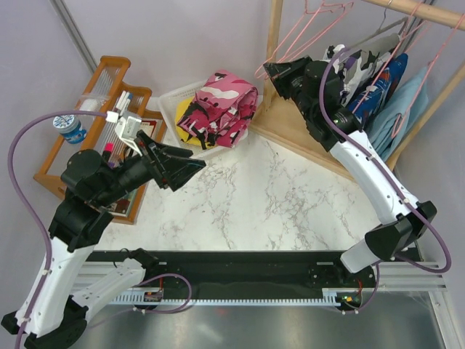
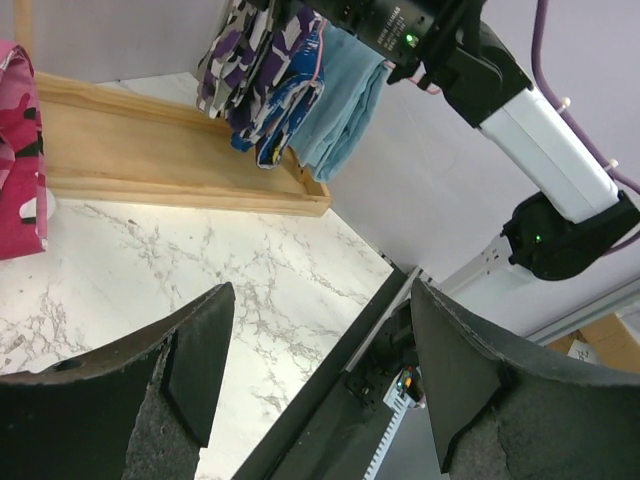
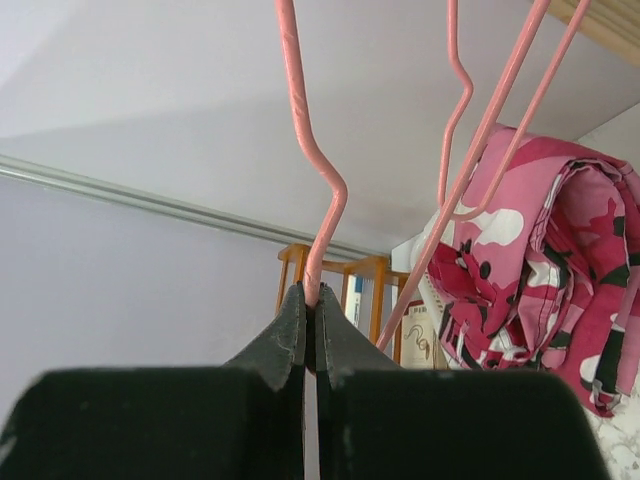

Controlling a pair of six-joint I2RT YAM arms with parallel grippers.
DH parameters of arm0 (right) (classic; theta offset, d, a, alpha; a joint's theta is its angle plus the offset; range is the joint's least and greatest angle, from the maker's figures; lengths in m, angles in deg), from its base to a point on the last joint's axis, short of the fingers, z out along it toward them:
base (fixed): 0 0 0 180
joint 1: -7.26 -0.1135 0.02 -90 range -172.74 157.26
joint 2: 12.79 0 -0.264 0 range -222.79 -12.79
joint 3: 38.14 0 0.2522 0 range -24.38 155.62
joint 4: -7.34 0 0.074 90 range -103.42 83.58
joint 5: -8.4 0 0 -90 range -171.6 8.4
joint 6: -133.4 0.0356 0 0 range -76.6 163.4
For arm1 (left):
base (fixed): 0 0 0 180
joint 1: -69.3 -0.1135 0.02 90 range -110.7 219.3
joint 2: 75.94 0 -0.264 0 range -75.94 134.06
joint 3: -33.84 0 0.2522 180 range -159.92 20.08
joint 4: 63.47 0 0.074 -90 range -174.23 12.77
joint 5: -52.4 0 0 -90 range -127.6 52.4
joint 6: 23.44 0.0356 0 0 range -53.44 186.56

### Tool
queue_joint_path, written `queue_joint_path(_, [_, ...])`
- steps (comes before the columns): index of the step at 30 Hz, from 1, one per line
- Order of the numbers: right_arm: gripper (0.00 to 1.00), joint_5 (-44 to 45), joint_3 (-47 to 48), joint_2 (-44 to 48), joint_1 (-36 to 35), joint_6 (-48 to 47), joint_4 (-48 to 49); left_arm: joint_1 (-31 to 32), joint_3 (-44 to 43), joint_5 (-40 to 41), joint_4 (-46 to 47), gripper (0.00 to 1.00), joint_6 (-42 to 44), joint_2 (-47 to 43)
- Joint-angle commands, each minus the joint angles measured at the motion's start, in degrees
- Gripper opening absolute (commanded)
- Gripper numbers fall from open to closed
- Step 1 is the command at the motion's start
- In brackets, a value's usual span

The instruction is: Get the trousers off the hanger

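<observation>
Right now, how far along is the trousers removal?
Done: pink camouflage trousers lie off the hanger in the white bin. In hand: right tool shut on a bare pink hanger; left tool open, empty. Left: probably just parking that hanger.

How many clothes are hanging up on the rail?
3, side by side: a purple-white camouflage garment, a dark blue patterned garment in the middle, and a light blue garment at the other end. More could be hidden behind them.

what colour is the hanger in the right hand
Pink hanger, clearest in the right wrist view.
</observation>
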Motion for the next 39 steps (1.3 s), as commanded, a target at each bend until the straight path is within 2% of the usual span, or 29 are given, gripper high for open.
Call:
queue_joint_path(1, [0.00, 4.56, 5.04, -1.92, 0.16, 1.30, 0.03, 0.04, 2.29, -1.51, -1.85, 0.77, 2.19, -3.63])
queue_joint_path(20, [0.00, 10.11, 12.60, -9.57, 0.25, 7.46, -8.40, 0.13, 3.17, -1.60, -5.80, 0.77, 2.54, -6.45])
queue_joint_path(32, [0.00, 8.53, 9.79, -10.01, 0.08, 7.81, -9.46, 0.04, 3.96, -1.87, -6.33, 0.77, 1.92, -6.54])
queue_joint_path(34, [0.05, 8.00, 9.26, -9.84, -0.01, 6.50, -9.37, 0.13, 4.05, -1.87, -6.24, 0.77, 1.75, -6.54])
queue_joint_path(37, [0.23, 7.65, 8.56, -9.05, -0.80, 3.51, -9.37, 0.13, 4.66, -2.04, -6.33, 0.77, 1.57, -6.54])
queue_joint_path(39, [0.29, 8.69, 7.60, -8.35, -1.33, 1.32, -9.29, 0.13, 5.01, -2.13, -6.33, 0.77, 1.48, -6.54])
